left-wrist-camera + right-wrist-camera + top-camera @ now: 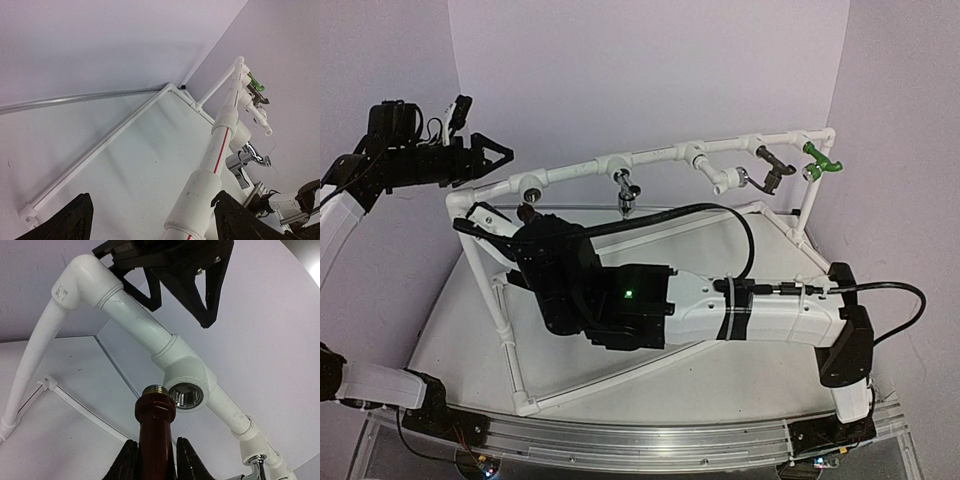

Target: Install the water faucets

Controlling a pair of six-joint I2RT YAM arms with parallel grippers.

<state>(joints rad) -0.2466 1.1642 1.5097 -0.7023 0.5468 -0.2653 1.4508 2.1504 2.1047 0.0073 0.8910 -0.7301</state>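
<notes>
Soft, even light fills all three views, and shadows on the counter (455, 340) are faint. The right wrist view blows out white in its upper right corner; the dark brown faucet (156, 435), close to the lens, shows a dull sheen. In the left wrist view the left tool (152, 197) reads as dark, unfocused silhouettes, and the chrome faucet (247, 157) carries sharp glints.

No legible text in any view. Only marks: an embossed stamp on the white elbow fitting (82, 282), too blurred to read, and a plain red stripe along the pipe (220, 142).
</notes>
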